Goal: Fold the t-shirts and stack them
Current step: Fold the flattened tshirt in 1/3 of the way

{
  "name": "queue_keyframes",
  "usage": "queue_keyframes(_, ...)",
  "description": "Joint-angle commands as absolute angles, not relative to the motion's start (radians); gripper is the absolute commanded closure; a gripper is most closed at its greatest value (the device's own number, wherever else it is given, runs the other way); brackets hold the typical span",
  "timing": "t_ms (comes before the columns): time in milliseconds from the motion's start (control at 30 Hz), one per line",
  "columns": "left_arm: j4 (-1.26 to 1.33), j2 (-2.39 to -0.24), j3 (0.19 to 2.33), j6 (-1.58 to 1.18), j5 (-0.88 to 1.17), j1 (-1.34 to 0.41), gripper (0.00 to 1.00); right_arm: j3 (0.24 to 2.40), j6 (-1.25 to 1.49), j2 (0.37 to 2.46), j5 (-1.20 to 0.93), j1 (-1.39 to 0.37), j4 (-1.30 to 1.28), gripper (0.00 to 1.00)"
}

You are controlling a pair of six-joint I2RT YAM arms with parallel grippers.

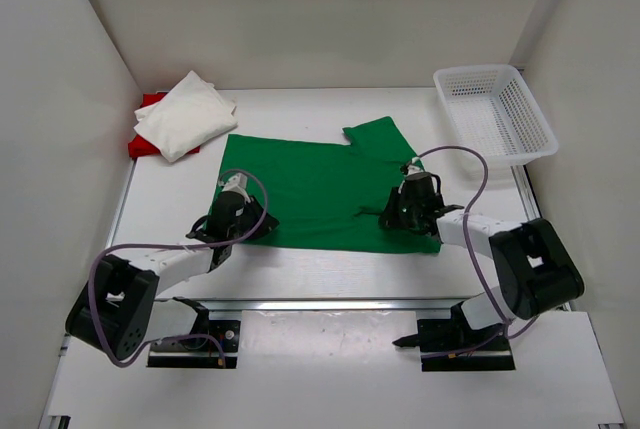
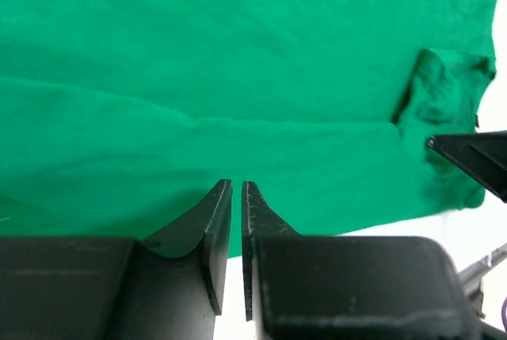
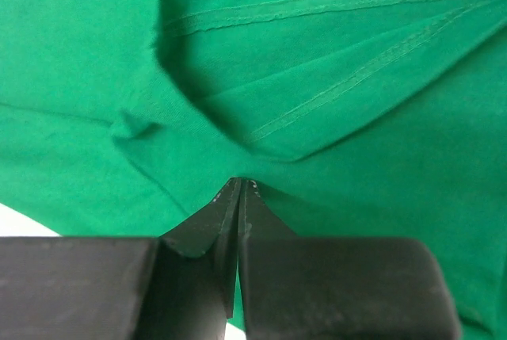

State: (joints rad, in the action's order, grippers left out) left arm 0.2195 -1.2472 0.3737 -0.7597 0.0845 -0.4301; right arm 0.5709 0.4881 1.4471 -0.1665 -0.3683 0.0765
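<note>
Directly against right hand [image 3: 240, 184], green t-shirt [image 1: 310, 187]

Three soft cloth shirts: one green t-shirt [image 1: 310, 184], one white t-shirt [image 1: 185, 114], and one red t-shirt [image 1: 150, 101], apparently single though mostly hidden. One white plastic mesh basket [image 1: 530, 114]. Two black grippers: left gripper [image 2: 236, 197], right gripper [image 3: 240, 189].

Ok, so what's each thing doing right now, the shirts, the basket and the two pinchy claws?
green t-shirt: spread out flat, one sleeve sticking out.
white t-shirt: folded, lying on the red one.
red t-shirt: under the white one, mostly hidden.
basket: upright, empty.
left gripper: nearly shut at the green t-shirt's near edge; grip unclear.
right gripper: shut, pinching the green t-shirt.
</note>
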Motion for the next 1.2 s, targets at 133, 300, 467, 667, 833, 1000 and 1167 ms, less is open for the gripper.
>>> queue_keyframes(133, 0.241, -1.247, 0.35, -0.747, 0.092, -0.413, 0.79, 0.736, 0.474, 1.606, -0.13, -0.362, 0.204, 1.0)
queue_keyframes(300, 0.216, -1.209, 0.354, -0.747, 0.078, -0.403, 0.78, 0.902, 0.483, 1.75, -0.153, -0.389, 0.201, 1.0)
queue_keyframes(467, 0.213, -1.18, 0.345, -0.75, 0.066, -0.403, 0.78, 0.997, 0.427, 1.773, -0.1, -0.448, 0.147, 1.0)
queue_keyframes(667, 0.212, -1.186, 0.353, -0.747, 0.051, -0.434, 0.78, 0.784, 0.452, 1.558, -0.025, -0.448, 0.201, 1.0)
queue_keyframes(833, 0.227, -1.207, 0.365, -0.756, 0.067, -0.426, 0.78, 0.681, 0.468, 1.453, -0.049, -0.433, 0.227, 1.0)
queue_keyframes(1000, 0.238, -1.219, 0.368, -0.762, 0.066, -0.434, 0.78, 0.727, 0.477, 1.59, -0.139, -0.443, 0.221, 1.0)
queue_keyframes(1167, 0.238, -1.22, 0.359, -0.764, 0.086, -0.405, 0.79, 0.85, 0.471, 1.712, -0.155, -0.466, 0.207, 1.0)
